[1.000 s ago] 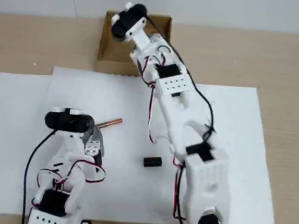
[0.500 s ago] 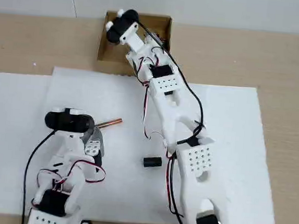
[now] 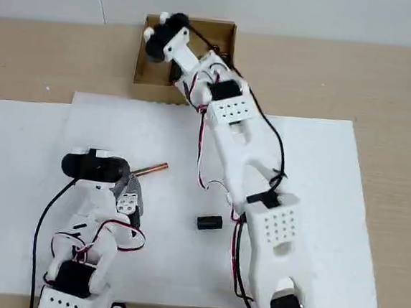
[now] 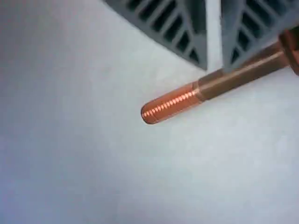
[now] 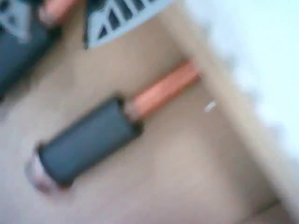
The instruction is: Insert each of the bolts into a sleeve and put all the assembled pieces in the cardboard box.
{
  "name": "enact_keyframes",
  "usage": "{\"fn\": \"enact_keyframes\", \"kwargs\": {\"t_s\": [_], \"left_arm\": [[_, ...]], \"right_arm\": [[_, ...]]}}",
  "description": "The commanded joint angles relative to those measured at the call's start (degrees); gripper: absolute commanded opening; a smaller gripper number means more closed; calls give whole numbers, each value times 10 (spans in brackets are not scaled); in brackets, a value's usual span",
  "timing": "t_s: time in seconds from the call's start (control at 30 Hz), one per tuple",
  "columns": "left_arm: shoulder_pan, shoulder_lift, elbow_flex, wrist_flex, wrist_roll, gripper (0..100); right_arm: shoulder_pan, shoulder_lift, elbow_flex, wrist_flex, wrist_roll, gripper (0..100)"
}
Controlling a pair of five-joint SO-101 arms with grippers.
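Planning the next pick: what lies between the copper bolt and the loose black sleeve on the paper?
Bare white paper and nothing else, from bolt to sleeve, as the high view shows.

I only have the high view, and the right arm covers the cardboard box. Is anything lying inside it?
Observer: Yes. The right wrist view shows one assembled piece, a bolt pushed through a black sleeve, lying on the floor of the cardboard box with its copper tip near the wall.
Operator: Just that one?
Observer: No. A second dark sleeve with an orange end shows close by the right gripper. It is blurred, so I cannot tell whether it is gripped.
Operator: And the bolt by the left arm?
Observer: The left wrist view shows threads only at its free end, and no sleeve on it.
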Motion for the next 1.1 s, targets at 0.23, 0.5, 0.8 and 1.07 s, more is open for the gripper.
{"fn": "enact_keyframes", "kwargs": {"t_s": [0.23, 0.5, 0.8, 1.07], "left_arm": [[-28, -5, -2, 3, -4, 6], [-71, -5, -2, 3, -146, 7], [-81, -5, -7, 26, -185, 7], [-81, -5, -7, 27, -187, 7]], "right_arm": [[-4, -204, -32, 276, 3, 4], [-16, -287, -32, 457, 5, 8], [-31, -412, 106, 482, 7, 9], [-60, -577, 400, 478, 9, 125]]}}
